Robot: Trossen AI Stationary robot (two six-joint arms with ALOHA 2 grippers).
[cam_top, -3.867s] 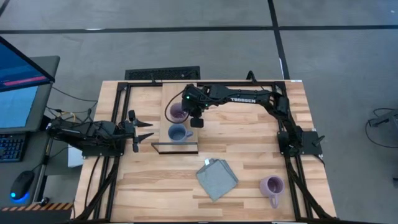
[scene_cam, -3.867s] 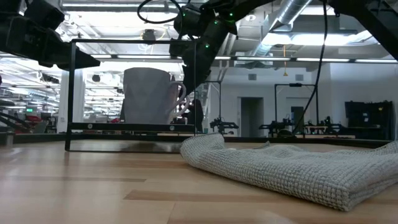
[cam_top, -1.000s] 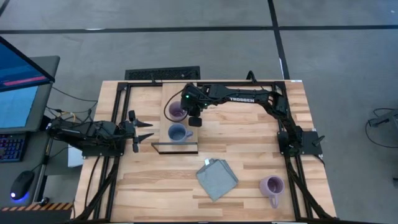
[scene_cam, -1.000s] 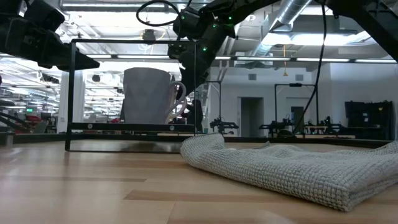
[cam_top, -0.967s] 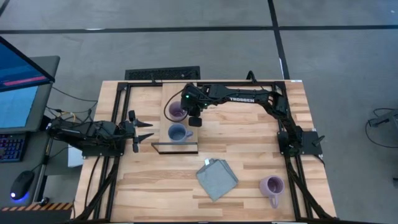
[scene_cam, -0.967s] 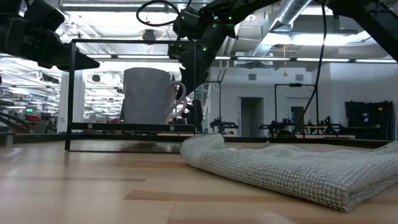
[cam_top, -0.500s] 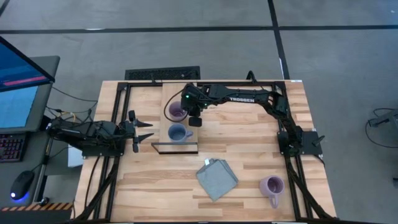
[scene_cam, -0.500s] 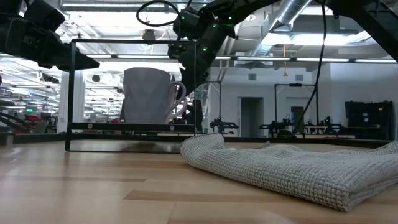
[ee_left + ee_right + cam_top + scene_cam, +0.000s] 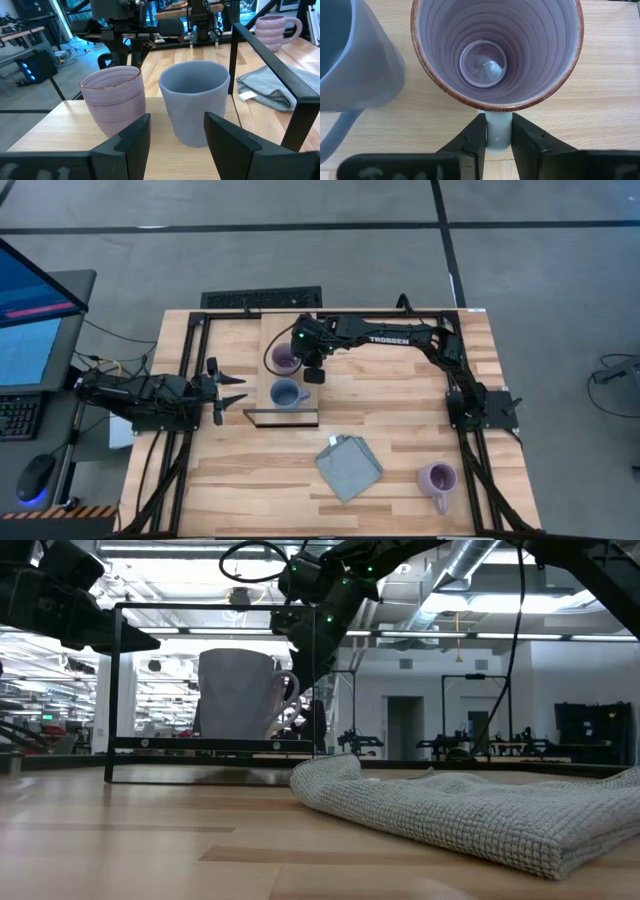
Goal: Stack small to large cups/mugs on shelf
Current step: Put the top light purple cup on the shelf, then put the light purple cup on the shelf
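The shelf [image 9: 268, 330] is a light-wood board raised on a dark frame at the table's far middle. On it stand a lilac mug [image 9: 285, 360] and, nearer, a dusty blue mug [image 9: 287, 394], both upright on their bases. My right gripper [image 9: 312, 368] hangs over the lilac mug's right side, shut on its handle; the right wrist view looks down into this lilac mug [image 9: 495, 50]. My left gripper [image 9: 238, 392] waits open at the shelf's left, facing both mugs [image 9: 114, 100] [image 9: 195, 102]. A second lilac mug [image 9: 437, 478] stands on the tabletop, near right. My right gripper [image 9: 498, 122] pinches the lilac mug's handle [image 9: 498, 131] between its two fingers [image 9: 475, 140], coming from above and pointing down. The handle sits on the mug's right side. The mug stands upright with its base on the shelf board.
A folded grey-blue cloth [image 9: 349, 467] lies on the tabletop in front of the shelf, filling the low view's right half as cloth [image 9: 480, 805]. The shelf's dark frame posts [image 9: 235, 50] stand at its near corners. Bare tabletop stretches to the right of the shelf.
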